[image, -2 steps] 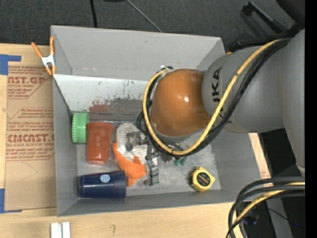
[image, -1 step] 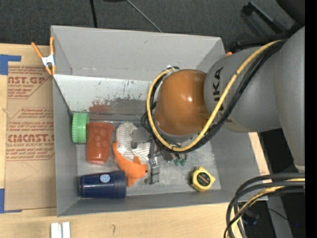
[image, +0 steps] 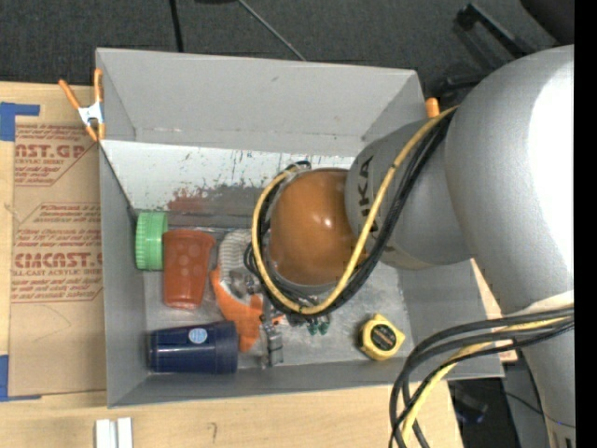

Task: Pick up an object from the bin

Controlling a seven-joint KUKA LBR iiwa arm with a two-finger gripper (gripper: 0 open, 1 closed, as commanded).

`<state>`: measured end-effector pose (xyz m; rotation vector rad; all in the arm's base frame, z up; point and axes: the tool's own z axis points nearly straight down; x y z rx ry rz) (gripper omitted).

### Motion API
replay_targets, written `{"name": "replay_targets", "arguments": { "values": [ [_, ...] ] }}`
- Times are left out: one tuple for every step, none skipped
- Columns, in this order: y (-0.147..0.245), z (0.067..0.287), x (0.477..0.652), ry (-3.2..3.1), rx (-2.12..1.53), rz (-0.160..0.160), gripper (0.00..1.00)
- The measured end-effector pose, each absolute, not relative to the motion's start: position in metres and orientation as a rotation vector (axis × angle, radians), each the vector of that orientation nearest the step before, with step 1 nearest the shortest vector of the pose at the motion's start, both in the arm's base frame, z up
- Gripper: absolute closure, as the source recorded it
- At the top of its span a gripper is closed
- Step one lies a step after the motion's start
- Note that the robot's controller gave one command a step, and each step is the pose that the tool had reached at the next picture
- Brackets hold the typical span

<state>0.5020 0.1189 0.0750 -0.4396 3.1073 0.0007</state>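
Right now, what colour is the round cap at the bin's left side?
The cap is green, seen in the camera view.

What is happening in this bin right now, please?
A robot arm reaches down into the grey bin from the right. Its wrist hangs over the middle, above an orange piece beside a blue cylinder. A red bottle, green cap and yellow tape measure lie around. Nothing looks lifted yet.
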Motion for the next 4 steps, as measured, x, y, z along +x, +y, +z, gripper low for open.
{"name": "replay_targets", "arguments": {
  "values": [
    [0.122,0.052,0.504,3.101,-0.395,0.010,1.00],
    [0.121,0.053,0.503,3.102,-0.388,0.010,1.00],
    [0.121,0.056,0.503,3.108,-0.388,0.008,1.00],
    [0.120,0.065,0.500,3.119,-0.391,0.003,1.00]
  ]
}}
